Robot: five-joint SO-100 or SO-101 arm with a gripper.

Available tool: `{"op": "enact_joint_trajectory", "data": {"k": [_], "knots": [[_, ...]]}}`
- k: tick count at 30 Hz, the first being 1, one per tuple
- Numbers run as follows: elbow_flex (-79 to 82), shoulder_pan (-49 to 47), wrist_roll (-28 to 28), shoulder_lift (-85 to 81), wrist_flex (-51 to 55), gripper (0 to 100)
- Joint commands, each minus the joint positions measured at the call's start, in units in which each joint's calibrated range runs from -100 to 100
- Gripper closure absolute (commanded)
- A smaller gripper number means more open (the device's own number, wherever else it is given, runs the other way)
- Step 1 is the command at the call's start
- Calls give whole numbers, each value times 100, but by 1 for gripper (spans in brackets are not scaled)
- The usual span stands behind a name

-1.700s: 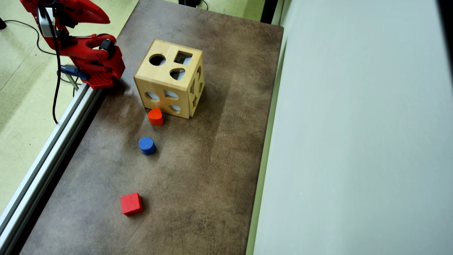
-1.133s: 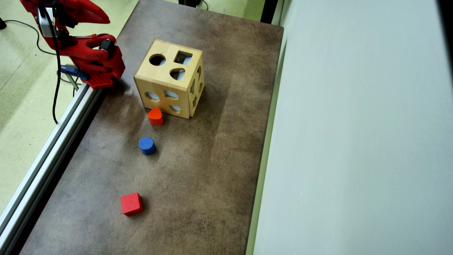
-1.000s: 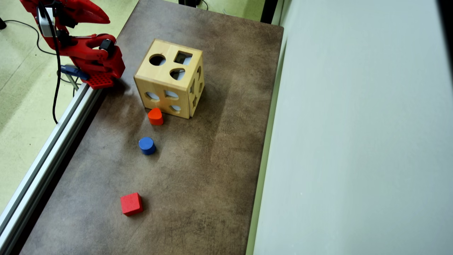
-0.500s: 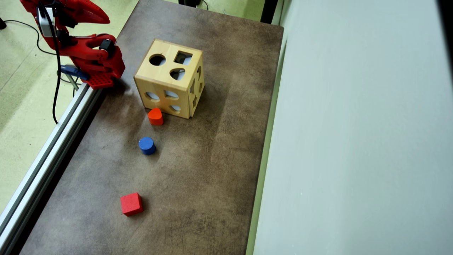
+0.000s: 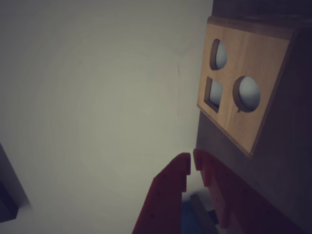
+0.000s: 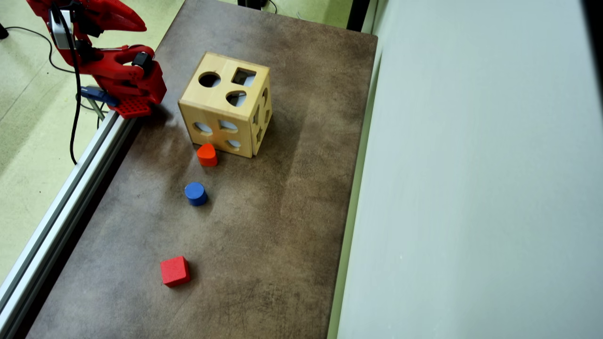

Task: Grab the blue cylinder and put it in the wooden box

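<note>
The blue cylinder (image 6: 195, 193) stands on the brown table in the overhead view, in front of the wooden box (image 6: 226, 110); it does not show in the wrist view. The box, a light-wood cube with cut-out holes, also shows in the wrist view (image 5: 253, 58) at the upper right. My red gripper (image 6: 142, 27) is raised at the top left of the overhead view, far from the cylinder and left of the box. In the wrist view the gripper (image 5: 191, 161) has its fingertips almost touching, with nothing between them.
An orange-red rounded block (image 6: 207, 154) sits against the box's front. A red cube (image 6: 175, 271) lies nearer the front of the table. A metal rail (image 6: 66, 202) runs along the table's left edge. A pale wall (image 6: 471, 188) bounds the right side.
</note>
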Motion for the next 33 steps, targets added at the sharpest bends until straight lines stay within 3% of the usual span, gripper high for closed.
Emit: {"op": "enact_joint_trajectory", "data": {"k": [1, 33], "knots": [[-5, -13, 10, 1, 33, 98], [-104, 17, 29, 1, -31, 97]]}}
